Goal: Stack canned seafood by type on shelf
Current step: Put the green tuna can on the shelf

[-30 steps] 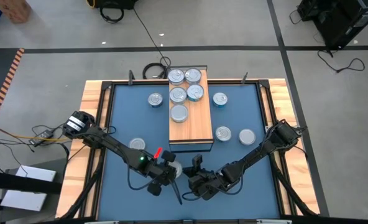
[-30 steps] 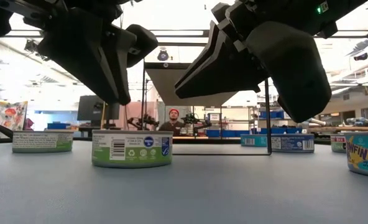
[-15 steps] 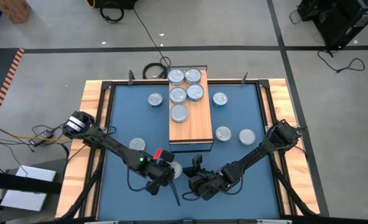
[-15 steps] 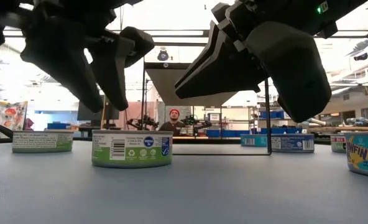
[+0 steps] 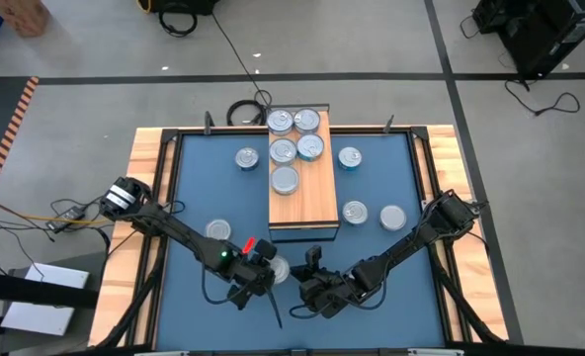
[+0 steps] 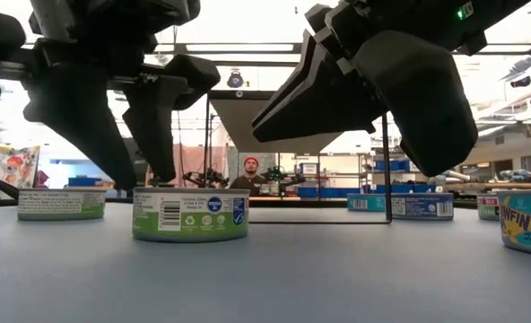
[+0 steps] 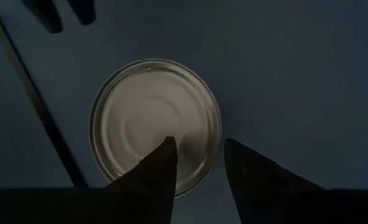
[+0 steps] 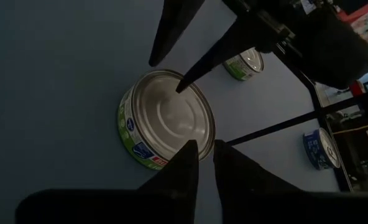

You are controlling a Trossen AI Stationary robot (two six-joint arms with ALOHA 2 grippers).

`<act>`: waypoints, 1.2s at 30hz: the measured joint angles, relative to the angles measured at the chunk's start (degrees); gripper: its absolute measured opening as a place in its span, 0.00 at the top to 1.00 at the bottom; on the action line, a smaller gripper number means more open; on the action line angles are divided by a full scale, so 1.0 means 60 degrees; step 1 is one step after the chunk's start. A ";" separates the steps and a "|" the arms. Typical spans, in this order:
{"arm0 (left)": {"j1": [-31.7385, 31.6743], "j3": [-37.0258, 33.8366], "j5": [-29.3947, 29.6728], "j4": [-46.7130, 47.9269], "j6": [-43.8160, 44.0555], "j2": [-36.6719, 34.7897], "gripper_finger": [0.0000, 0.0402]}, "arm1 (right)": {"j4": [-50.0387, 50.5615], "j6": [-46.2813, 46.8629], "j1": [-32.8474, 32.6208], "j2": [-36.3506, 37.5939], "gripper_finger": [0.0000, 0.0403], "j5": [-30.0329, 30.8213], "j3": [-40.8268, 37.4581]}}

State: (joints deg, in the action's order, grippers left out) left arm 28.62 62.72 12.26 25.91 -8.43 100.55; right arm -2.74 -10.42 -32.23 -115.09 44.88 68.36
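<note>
The shelf (image 5: 303, 188) is a long wood-grain block with dark edging, and five silver-lidded tins (image 5: 294, 140) lie flat at its far end. Other tins rest flat on the desk either side; a green-sided tin (image 6: 190, 213) sits upright between the two grippers.

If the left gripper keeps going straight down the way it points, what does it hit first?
Most likely the lid of the green-sided tin directly below the left gripper. Its open fingers hang just above that tin's top, though the exact gap is hard to judge.
</note>
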 joint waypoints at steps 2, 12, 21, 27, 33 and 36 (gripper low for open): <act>0.0000 0.0000 0.0006 0.0027 -0.0179 0.0000 0.66 | 0.0000 0.0033 0.0003 0.0000 0.85 0.0000 0.0000; 0.0011 0.0020 0.0369 0.0203 -0.0571 0.0372 0.72 | 0.0001 0.0033 0.0004 0.0000 0.85 0.0000 0.0000; 0.0028 0.0118 0.1456 0.0417 -0.0585 0.0521 0.96 | 0.0004 0.0029 0.0004 0.0000 0.85 0.0001 0.0000; 0.0018 0.0403 0.1337 0.0481 -0.0404 0.0557 0.99 | 0.0007 -0.0030 0.0007 0.0000 0.85 0.0000 0.0000; -0.0022 0.0704 0.0785 0.0420 0.0093 0.0557 1.00 | 0.0007 -0.0049 -0.0139 0.0000 0.84 0.0387 0.0000; -0.0022 0.0766 0.0749 0.0404 0.0240 0.0557 1.00 | 0.0011 -0.0122 -0.0223 0.0000 0.82 0.0668 0.0000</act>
State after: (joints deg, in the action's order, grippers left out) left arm 28.49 67.32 16.75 28.33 -6.99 103.90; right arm -2.68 -11.15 -33.57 -115.09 48.89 68.36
